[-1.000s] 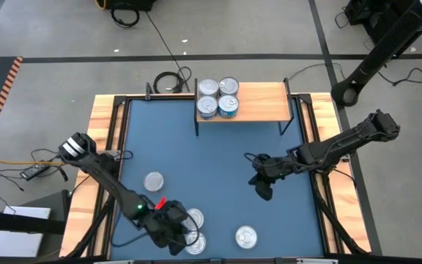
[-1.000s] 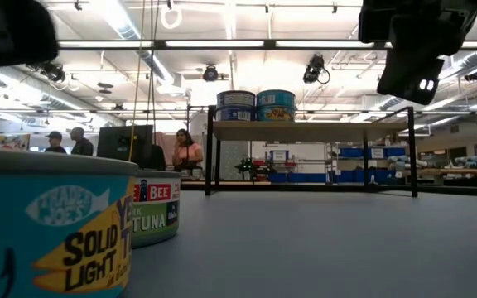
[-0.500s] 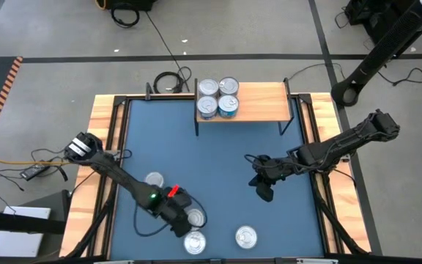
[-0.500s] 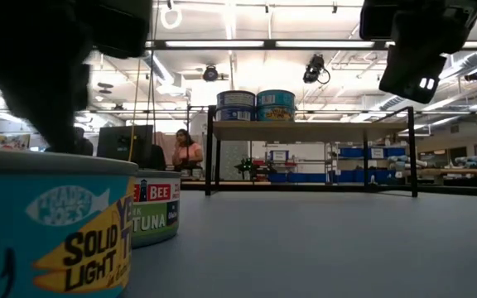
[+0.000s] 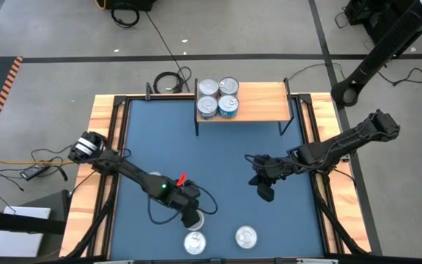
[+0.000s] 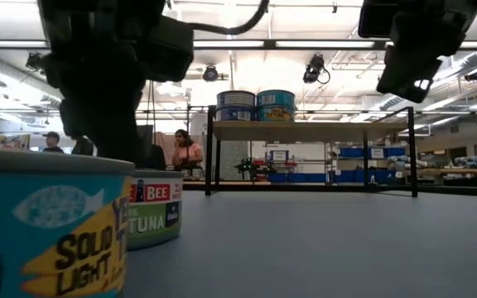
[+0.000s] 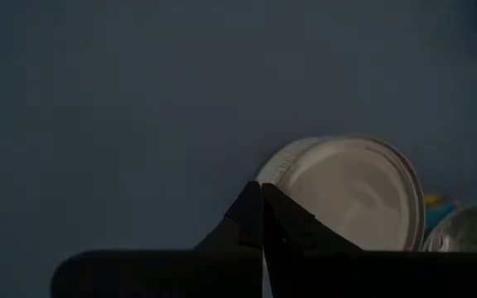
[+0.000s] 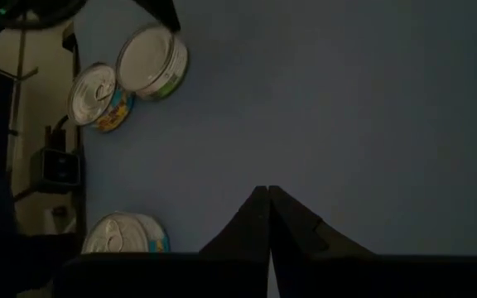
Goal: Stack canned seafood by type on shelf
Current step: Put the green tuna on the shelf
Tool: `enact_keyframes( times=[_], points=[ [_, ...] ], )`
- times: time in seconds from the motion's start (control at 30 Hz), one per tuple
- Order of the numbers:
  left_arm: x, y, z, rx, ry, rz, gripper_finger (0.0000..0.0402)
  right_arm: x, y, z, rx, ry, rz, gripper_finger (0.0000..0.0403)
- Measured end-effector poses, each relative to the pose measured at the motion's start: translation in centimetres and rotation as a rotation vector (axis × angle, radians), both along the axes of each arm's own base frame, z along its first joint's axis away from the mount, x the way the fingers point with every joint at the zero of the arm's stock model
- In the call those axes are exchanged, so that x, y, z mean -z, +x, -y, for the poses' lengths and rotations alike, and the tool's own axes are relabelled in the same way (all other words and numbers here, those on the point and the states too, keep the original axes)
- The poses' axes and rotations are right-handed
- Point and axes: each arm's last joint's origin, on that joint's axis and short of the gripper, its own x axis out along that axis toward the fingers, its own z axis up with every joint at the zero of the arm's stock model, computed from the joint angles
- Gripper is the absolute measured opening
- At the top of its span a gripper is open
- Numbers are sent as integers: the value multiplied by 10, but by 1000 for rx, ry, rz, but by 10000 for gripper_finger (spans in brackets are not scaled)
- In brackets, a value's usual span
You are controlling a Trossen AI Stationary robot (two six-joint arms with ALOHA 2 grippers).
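Right now your left gripper point(image 5: 192, 218), fingers pressed together, hovers over a tin point(image 7: 350, 192) on the blue table point(image 5: 196, 158)

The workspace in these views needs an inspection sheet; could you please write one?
Surface: blue table, wood-edged.
Job's things: cans stacked two high on the shelf; two loose cans at the near edge, one at the left gripper.
Clutter: nothing seen.
Grippers: left gripper shut, low over the near cans; right gripper shut, waiting mid-table.
Cables: black coil behind the table.
Surroundings: people in the room beyond.
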Motion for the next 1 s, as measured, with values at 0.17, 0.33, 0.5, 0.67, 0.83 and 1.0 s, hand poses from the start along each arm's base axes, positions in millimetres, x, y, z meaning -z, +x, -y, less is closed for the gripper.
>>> enact_keyframes(
  times=[0.17, 0.33, 0.5, 0.67, 0.83, 1.0],
  points=[
    [15, 5, 1, 4, -3, -29, 0, -4, 2, 12, 6, -52, 32, 4],
    [26, 11, 2, -4, -1, -23, 0, -5, 4, 22, 40, -50, 40, 12],
    [30, 20, -16, -53, 19, -20, 0, -7, 8, 29, 59, -52, 75, 12],
    [28, 34, -45, -92, 67, 28, 0, -11, 12, 35, 67, -59, 130, 5],
    [26, 45, -73, -121, 104, 72, 1, -11, 13, 39, 82, -59, 130, 10],
    [-26, 35, -87, -118, 60, 195, 0, -11, 13, 39, 76, -60, 130, 7]
  ],
)
